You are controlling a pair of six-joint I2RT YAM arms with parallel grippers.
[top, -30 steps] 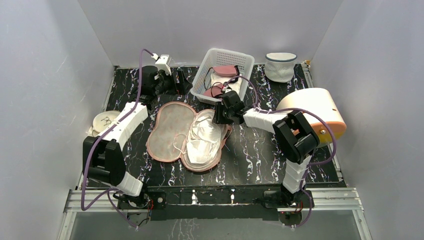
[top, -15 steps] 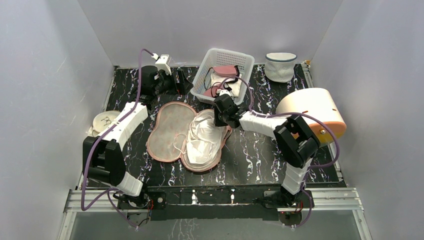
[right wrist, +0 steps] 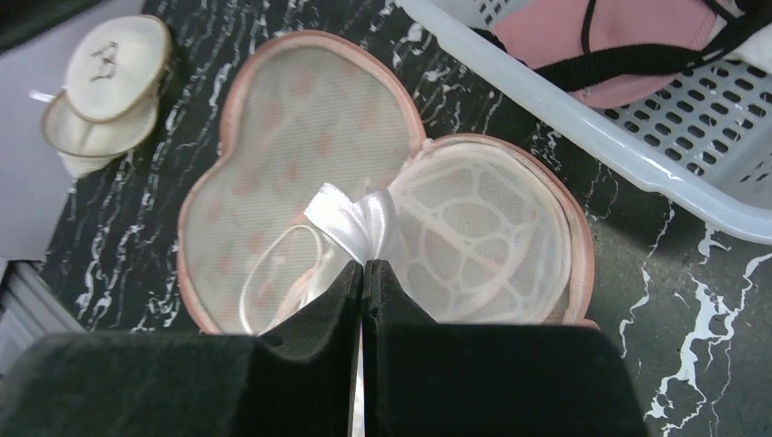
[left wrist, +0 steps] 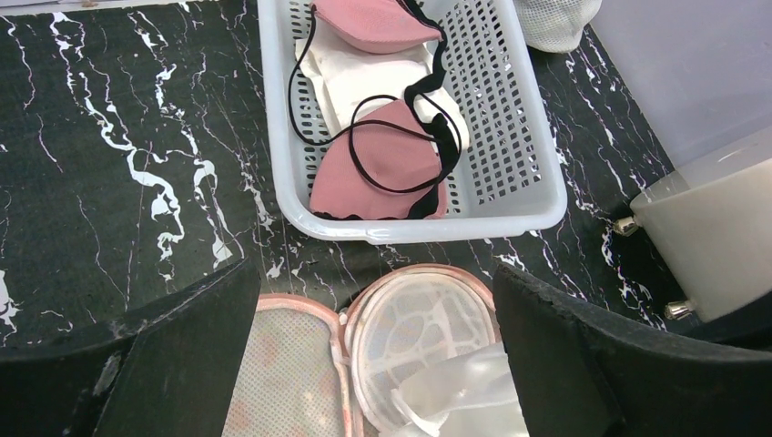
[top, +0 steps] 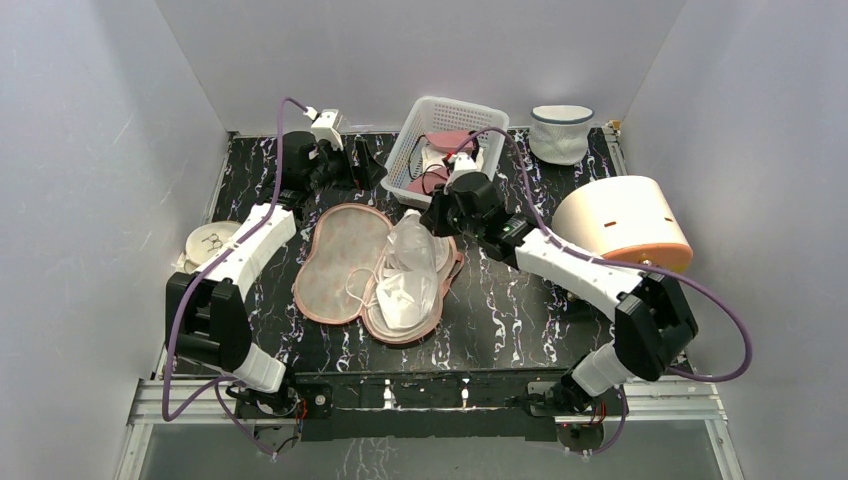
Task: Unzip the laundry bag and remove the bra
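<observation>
The right jaws are pressed together on a fold of the white bra point(right wrist: 350, 214), its lower part lying in the open laundry bag point(right wrist: 273, 118) just beneath. A strap loop point(right wrist: 264, 264) trails onto the bag's printed half to their left. The left jaws gape wide and empty above the bag's rim, the basket point(left wrist: 510, 182) past them. Likely trouble: the thin pinch slips, or the strap snags and lifts the unpinned bag.

R wrist view: bra point(right wrist: 350, 217) goes behind closed right tool point(right wrist: 362, 266) at 6 o'clock, lower part hidden; basket point(right wrist: 651, 153) cut off at 2 o'clock. L wrist view: laundry bag point(left wrist: 291, 373) cropped at 6 o'clock.
</observation>
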